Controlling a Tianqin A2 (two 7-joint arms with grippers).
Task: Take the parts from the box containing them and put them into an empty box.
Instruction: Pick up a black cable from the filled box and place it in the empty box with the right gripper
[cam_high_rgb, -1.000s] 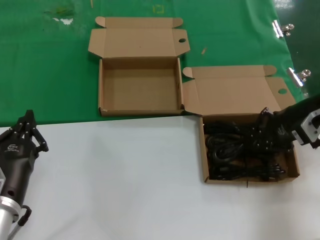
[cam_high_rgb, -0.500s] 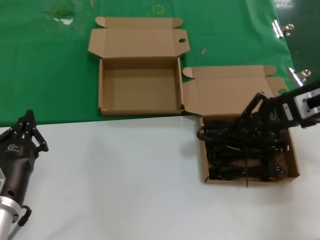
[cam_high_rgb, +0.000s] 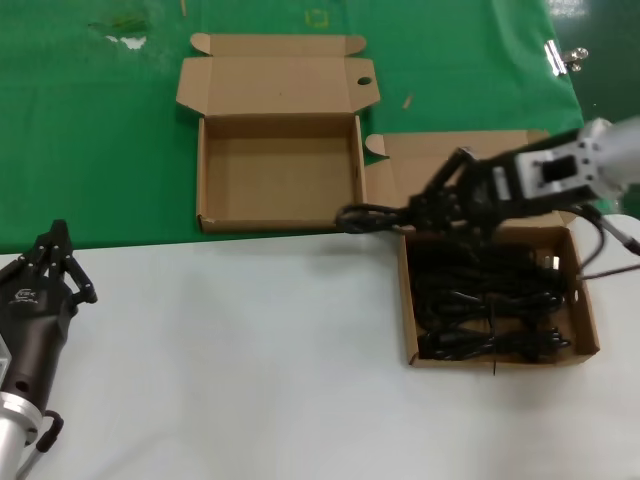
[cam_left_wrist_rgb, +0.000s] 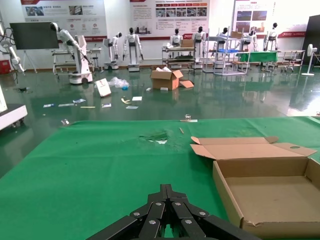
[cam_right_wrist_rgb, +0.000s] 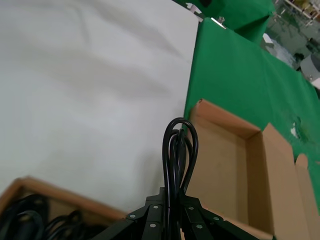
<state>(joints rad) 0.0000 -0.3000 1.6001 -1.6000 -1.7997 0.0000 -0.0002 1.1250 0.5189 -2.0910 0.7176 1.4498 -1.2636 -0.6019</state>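
Our right gripper (cam_high_rgb: 425, 212) at right centre of head view, fingers clamped on one black cord bundle (cam_high_rgb: 375, 216), lifted above left edge of full box (cam_high_rgb: 585, 300). Bundle's looped end pokes left, over lower right corner of empty box (cam_high_rgb: 204, 170). Remaining cords (cam_high_rgb: 480, 300) lie in full box at lower right. Empty box sits upper centre on green cloth (cam_high_rgb: 90, 130). Our left gripper (cam_high_rgb: 55, 262) parked at lower left over white table (cam_high_rgb: 250, 360), fingers together, gripping nothing.
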